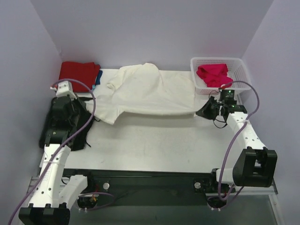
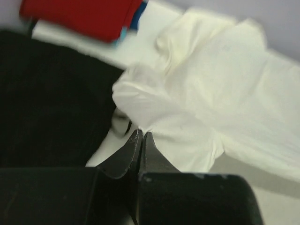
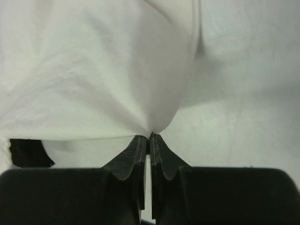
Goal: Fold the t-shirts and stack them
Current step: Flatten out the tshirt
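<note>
- The left gripper (image 2: pixel 141 136) is pinched tight on one near corner of the cream shirt (image 1: pixel 145 91). Its two fingers are pressed together with the cloth edge right at their tips.
- The right gripper (image 3: pixel 150 137) is pinched tight on the other near corner. The cloth fans out from its tips, up and away.
- The near edge of the cream shirt runs between the two grippers. I think they hold it by both corners so the cloth stays wide and flat and does not bunch up.
- The rest of the cream shirt lies on the table (image 1: pixel 154 140), out past both grippers. There is a dark shadow under the held edge, so that edge is well above the table.
- A black cloth (image 2: pixel 47 98) lies just to the left of the left gripper. I cannot tell what it is.
- Far ahead and to the left of the left gripper, a folded red shirt (image 2: pixel 79 16) sits on a blue shirt (image 2: pixel 136 18). That looks like the pile for finished shirts.
- Just past the right gripper is a white basket (image 1: pixel 241 72) with a pink shirt (image 1: pixel 213 75) in it, not folded yet.
- I think the shirt is still being spread out flat, before the fold. The next move needs both grippers to go together, or the cloth may slip or twist.
</note>
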Motion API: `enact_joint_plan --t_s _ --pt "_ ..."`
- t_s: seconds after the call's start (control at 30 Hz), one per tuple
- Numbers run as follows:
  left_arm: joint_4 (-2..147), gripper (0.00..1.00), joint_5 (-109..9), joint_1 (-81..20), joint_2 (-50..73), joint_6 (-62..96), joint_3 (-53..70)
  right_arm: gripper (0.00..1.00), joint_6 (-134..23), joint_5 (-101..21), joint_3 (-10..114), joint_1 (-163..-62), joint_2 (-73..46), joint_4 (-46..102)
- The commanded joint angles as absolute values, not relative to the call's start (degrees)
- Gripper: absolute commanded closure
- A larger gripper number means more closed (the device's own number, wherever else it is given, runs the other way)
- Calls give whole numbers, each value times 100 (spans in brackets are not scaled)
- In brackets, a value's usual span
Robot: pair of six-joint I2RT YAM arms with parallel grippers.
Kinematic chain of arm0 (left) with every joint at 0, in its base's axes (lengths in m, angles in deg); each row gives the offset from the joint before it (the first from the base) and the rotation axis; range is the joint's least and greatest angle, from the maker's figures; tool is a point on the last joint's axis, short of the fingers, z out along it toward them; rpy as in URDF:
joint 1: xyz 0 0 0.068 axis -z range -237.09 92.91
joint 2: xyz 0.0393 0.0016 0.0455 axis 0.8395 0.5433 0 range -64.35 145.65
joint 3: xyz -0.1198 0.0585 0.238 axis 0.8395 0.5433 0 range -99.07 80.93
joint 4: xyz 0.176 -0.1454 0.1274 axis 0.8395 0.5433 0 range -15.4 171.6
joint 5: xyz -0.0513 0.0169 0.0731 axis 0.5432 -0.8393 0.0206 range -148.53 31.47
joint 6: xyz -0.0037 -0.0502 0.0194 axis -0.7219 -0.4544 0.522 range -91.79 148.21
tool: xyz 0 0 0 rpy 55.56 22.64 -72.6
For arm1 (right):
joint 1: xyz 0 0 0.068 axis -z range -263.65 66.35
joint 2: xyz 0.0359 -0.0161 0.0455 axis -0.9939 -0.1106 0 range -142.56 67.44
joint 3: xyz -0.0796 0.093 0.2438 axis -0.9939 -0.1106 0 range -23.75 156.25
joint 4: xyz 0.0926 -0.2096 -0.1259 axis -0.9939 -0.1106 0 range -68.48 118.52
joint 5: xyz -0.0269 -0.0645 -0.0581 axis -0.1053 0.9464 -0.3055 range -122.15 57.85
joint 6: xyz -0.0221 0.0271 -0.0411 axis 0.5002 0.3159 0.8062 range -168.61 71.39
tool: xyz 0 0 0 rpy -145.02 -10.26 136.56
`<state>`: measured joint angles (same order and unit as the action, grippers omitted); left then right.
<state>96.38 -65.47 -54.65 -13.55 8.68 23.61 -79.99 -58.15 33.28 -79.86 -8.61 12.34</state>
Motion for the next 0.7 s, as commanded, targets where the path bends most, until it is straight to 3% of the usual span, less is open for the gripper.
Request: enact_joint_plan --t_s 0.0,0.33,0.67 --pt "10631 100 -7337 -5489 -2187 195 3187 100 -8350 -5062 2733 -8075 -192 605" --pt "12004 100 -7399 -5278 -2639 -597 3655 100 -9396 -2838 2485 -8084 231 -1418" --pt "13023 100 -7338 -5270 -2630 -1502 3356 100 -9643 -2652 2037 -8075 293 -1955"
